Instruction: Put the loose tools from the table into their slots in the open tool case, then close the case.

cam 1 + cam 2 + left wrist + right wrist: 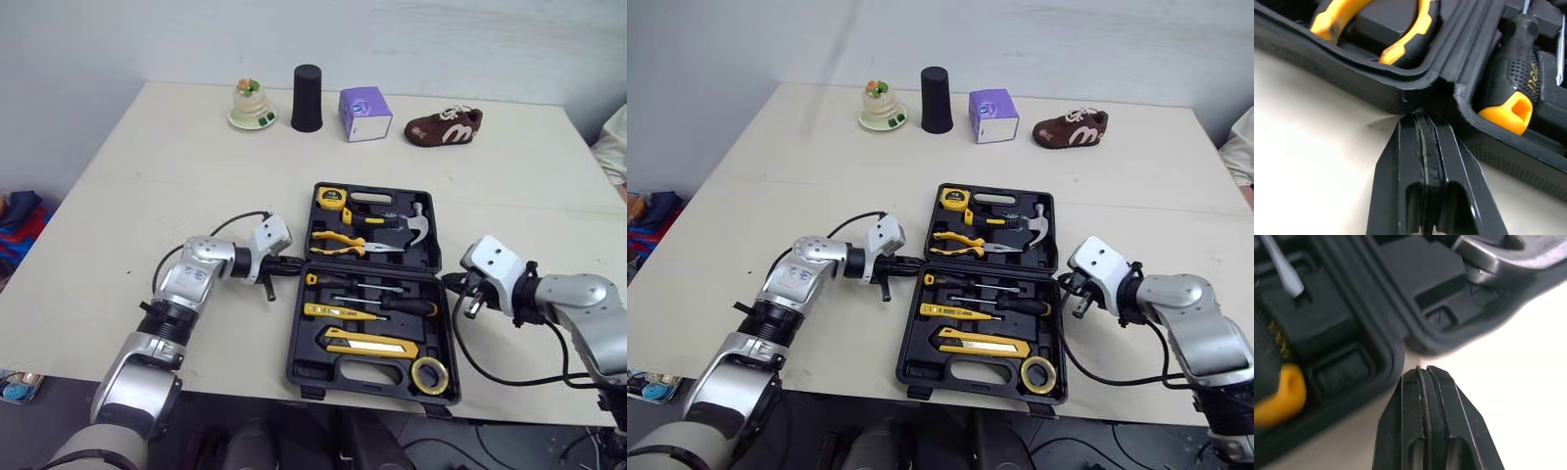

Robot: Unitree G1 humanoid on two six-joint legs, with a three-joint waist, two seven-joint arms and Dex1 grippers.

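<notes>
The black tool case [294,367] lies open in the middle of the table. Its far half holds a tape measure [332,199], pliers [338,242] and a hammer [407,227]. Its near half holds screwdrivers [382,304], a yellow utility knife [367,343] and a yellow roll [429,373]. My left gripper [299,262] is shut and empty, its tip [1425,117] against the hinge on the case's left side. My right gripper [449,279] is also shut and empty, with its tip [1422,372] just off the hinge on the right side.
Along the table's far edge stand a small cake ornament [252,105], a black cup [307,98], a purple box [364,115] and a brown shoe [443,126]. The case's near rim sits close to the table's front edge.
</notes>
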